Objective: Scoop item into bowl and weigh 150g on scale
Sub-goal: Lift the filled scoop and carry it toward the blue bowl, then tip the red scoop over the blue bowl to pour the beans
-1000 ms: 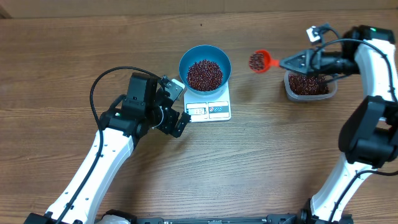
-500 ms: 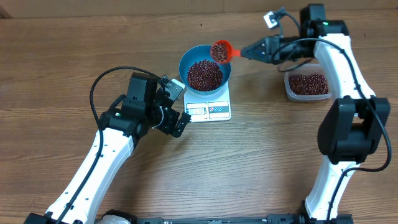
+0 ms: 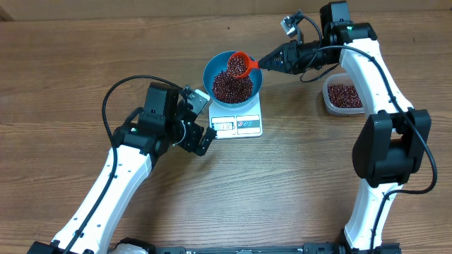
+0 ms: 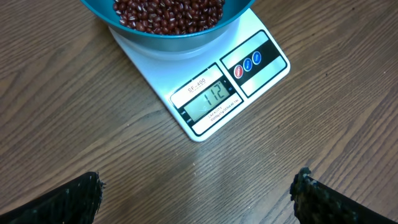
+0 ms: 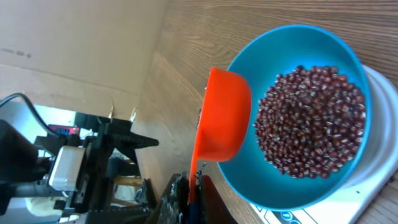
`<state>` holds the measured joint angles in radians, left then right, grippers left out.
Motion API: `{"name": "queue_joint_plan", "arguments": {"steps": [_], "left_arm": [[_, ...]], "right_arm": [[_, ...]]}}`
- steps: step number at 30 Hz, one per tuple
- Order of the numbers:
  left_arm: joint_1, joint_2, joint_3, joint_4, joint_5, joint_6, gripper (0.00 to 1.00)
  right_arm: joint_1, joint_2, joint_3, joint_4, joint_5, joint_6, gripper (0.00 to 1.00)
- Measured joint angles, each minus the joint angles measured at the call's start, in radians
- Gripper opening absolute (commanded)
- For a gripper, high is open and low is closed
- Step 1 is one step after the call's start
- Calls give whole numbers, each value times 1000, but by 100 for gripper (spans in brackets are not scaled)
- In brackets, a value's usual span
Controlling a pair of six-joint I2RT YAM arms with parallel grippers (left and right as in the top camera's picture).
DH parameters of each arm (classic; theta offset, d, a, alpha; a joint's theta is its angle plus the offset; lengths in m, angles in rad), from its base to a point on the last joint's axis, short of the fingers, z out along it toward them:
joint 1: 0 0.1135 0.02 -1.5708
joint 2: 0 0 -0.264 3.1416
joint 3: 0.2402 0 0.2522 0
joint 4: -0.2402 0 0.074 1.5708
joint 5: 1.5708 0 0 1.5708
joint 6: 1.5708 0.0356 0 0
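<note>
The blue bowl (image 3: 209, 73) stands on the white scale (image 3: 248, 125) and holds a heap of dark red-brown beans (image 3: 232, 86). The scale's display (image 4: 207, 102) reads 112. My right gripper (image 3: 272, 62) is shut on the handle of an orange scoop (image 3: 240, 65), which still holds beans over the bowl's far part. In the right wrist view the scoop (image 5: 222, 118) shows its back above the bowl (image 5: 249, 174) and the beans (image 5: 311, 118). My left gripper (image 3: 203, 118) stands open just left of the scale, its fingers (image 4: 68, 202) wide apart over bare wood.
A clear plastic tub (image 3: 344, 95) with more beans sits at the right, below my right arm. A cable loops from the left arm over the table on the left. The table's far edge lies close behind the bowl.
My right arm has carried the scoop left from beside the tub to above the bowl. The left arm has not moved.
</note>
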<state>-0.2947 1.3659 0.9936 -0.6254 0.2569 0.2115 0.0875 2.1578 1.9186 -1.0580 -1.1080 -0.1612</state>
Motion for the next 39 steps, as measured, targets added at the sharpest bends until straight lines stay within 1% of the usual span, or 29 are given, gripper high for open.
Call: {"name": "queue_joint_plan", "arguments": {"steps": [18,25,28,39], "left_arm": [[0,0,0,0,0,0,100],[0,0,0,0,0,0,100],[0,0,0,0,0,0,100],[0,0,0,0,0,0,99]], "right_arm": [[0,0,0,-2,110,31,4],[0,0,0,-22,174,34,4],[0,0,5,-57,192,39,4],[66,7,176,-142,424,42,4]]}}
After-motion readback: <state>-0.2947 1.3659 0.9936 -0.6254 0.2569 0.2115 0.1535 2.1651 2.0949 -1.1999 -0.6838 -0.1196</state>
